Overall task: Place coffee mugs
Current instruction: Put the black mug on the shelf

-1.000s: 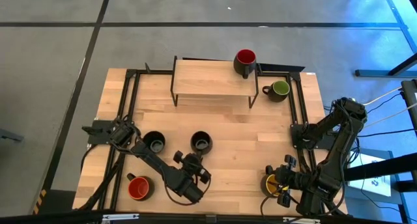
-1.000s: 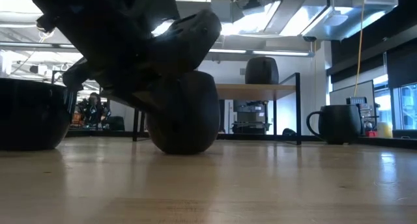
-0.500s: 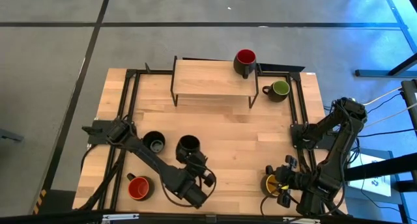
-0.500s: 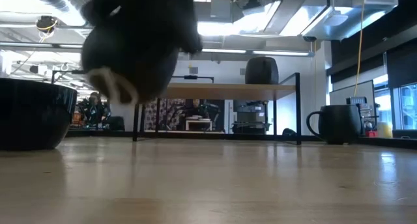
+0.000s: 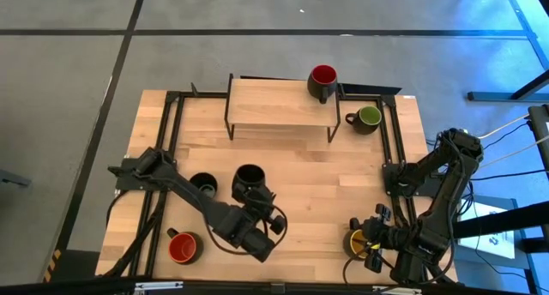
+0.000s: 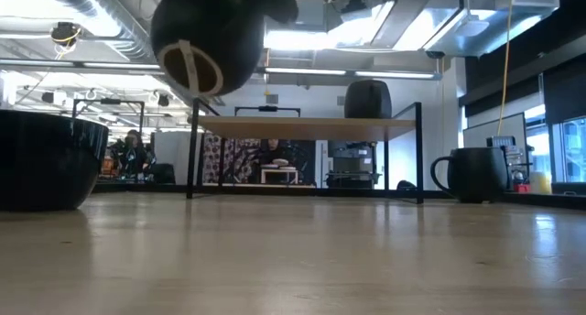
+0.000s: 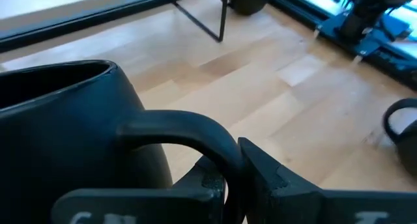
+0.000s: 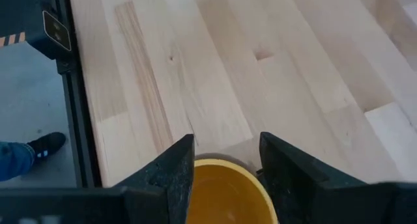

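My left gripper (image 5: 256, 202) is shut on a black-inside mug (image 5: 250, 182), which hangs in the air in the low view (image 6: 220, 27) and fills the left wrist view (image 7: 58, 126). A second black-inside mug (image 5: 203, 185) and a red-inside mug (image 5: 183, 246) stand on the table by the left arm. Another red-inside mug (image 5: 323, 81) stands on the wooden shelf (image 5: 279, 105), and the green-inside mug (image 5: 367, 117) stands beside the shelf's right end. My right gripper (image 8: 225, 165) is open, its fingers above the yellow-inside mug (image 8: 221, 191) by the table's near right corner (image 5: 358, 242). My left gripper pinches the black-inside mug's side handle (image 7: 195, 129) between its two fingers (image 7: 267, 178). It comes at it from the table's near side, slanting. The mug is lifted clear and tilted, its round base (image 6: 192, 68) turned toward the table's near edge.
The shelf stands on thin black legs (image 6: 419, 150) at the far middle of the table, with open room under it. A black frame (image 5: 393, 141) runs along the table's left, right and far sides. Bare wood lies between the shelf and the arms.
My left gripper has risen with the black-inside mug and shifted a little toward the table's far side. The mug, which stood on the table a second ago, is now lifted clear and tipped, showing its base in the low view. The right arm has kept still.
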Controlling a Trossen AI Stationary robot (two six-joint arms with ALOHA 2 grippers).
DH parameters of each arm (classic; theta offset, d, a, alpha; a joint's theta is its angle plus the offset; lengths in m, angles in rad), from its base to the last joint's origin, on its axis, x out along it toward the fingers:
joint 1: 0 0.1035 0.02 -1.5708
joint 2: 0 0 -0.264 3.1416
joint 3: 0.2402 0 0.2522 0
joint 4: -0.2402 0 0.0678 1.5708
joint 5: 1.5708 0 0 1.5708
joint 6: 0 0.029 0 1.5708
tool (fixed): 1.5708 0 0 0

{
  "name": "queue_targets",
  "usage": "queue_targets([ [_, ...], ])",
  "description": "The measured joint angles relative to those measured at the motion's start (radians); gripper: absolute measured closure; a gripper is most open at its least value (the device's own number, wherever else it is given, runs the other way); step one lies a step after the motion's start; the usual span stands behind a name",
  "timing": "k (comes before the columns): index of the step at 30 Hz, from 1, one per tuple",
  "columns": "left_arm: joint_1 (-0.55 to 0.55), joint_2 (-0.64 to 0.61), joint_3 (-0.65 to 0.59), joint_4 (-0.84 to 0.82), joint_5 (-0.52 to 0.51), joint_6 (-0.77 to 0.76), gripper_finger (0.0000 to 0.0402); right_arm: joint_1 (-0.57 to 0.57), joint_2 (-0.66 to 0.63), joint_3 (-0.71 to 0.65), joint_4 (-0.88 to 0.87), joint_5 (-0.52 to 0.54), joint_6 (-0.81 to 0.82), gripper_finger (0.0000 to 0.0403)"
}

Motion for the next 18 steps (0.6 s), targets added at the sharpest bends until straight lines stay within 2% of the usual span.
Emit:
queue_targets([
  [7, 0.045, -0.057, 0.045, -0.003, -0.012, 0.142, 0.0383, -0.003, -0.005, 0.032, -0.021, 0.065, -0.008, 0.024],
  [14, 0.138, -0.143, 0.074, 0.008, -0.023, 0.347, 0.0383, -0.039, -0.066, 0.102, -0.182, 0.178, -0.027, 0.024],
  [18, 0.212, -0.184, 0.077, 0.062, -0.002, 0.525, 0.0383, -0.086, -0.139, 0.102, -0.265, 0.215, -0.027, 0.024],
])
